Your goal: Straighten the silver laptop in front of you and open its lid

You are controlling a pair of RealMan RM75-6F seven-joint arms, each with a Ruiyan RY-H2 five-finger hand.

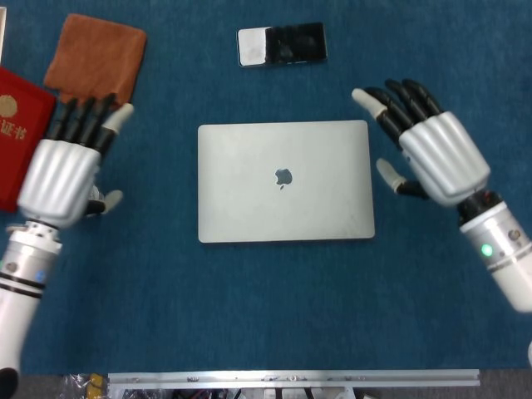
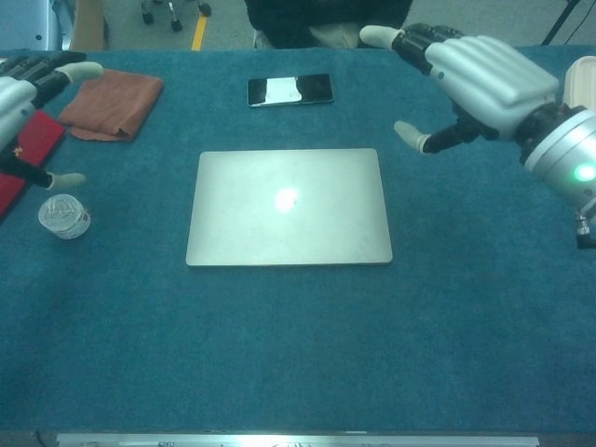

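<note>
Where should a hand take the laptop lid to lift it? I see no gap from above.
Probably the near long edge of the silver laptop, coming from the robot's side: the logo reads upside down from there, suggesting the hinge lies at the far edge. The lid is shut flat, so fingers must hook underneath.

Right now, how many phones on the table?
1: the phone lies flat at the far edge, beyond the closed laptop. None seems hidden.
</note>
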